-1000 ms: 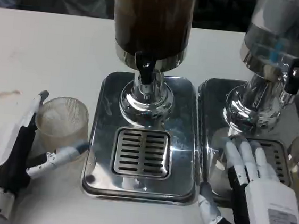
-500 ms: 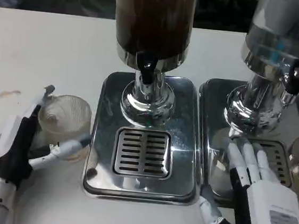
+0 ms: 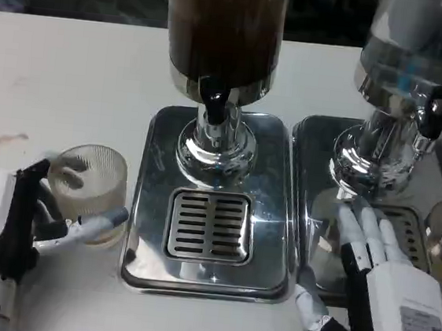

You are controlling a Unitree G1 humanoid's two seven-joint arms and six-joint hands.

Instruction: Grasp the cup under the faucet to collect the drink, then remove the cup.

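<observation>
Since 1 s ago the left hand (image 3: 10,218) has closed in on the cup (image 3: 88,191): fingers that stood apart at the cup's left side now wrap it, and the hand's white back has swung further left toward the frame edge. Cup has stayed roughly where it was, on the white table (image 3: 73,71) just left of the drip tray (image 3: 151,190). Right hand (image 3: 394,290) hasn't changed.

Now: cup is ribbed, clear, upright, w/ one finger (image 3: 100,222) crossing its front lower wall and the rest behind its left rim, blurred. So left hand grips the cup. Cup isn't under the faucet (image 3: 212,95); that sits up and to the right of the fingertips, black spout on the dark-drink dispenser (image 3: 224,23). Slotted grate (image 3: 209,226) lies right of the front finger, past the tray's edge.

Right hand is held flat, palm down, fingers (image 3: 368,232) spread and straight, holding nothing. Fingertips hover over the second tray (image 3: 318,144), beside the chrome base of the clear dispenser (image 3: 415,51), just ahead of them. Its black tap (image 3: 432,116) is up-right of the fingertips.
</observation>
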